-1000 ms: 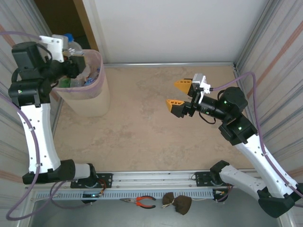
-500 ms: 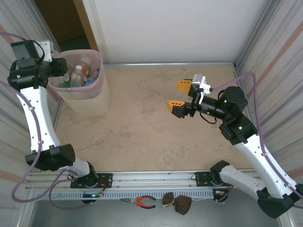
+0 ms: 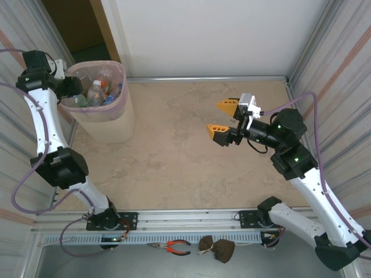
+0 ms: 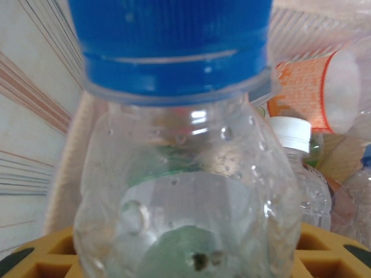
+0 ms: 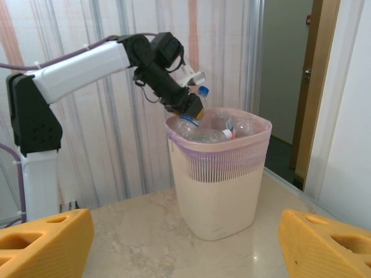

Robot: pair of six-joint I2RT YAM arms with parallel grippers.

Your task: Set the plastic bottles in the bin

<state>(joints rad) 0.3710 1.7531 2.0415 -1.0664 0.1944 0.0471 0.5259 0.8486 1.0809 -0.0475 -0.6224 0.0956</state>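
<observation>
L gripper (image 5: 192, 111) was clamped on a clear, blue-capped bottle (image 4: 185, 174), with the bin (image 5: 220, 191) just below it and other bottles (image 3: 97, 91) already inside. R gripper (image 3: 224, 118) hung open and empty, well apart from the bin. No bottles on the table (image 3: 174, 156), so prob. 1 drop was left.

Beige stone-look tabletop (image 3: 174, 150), white back wall (image 3: 203, 35), striped side panels (image 3: 342, 52)
</observation>
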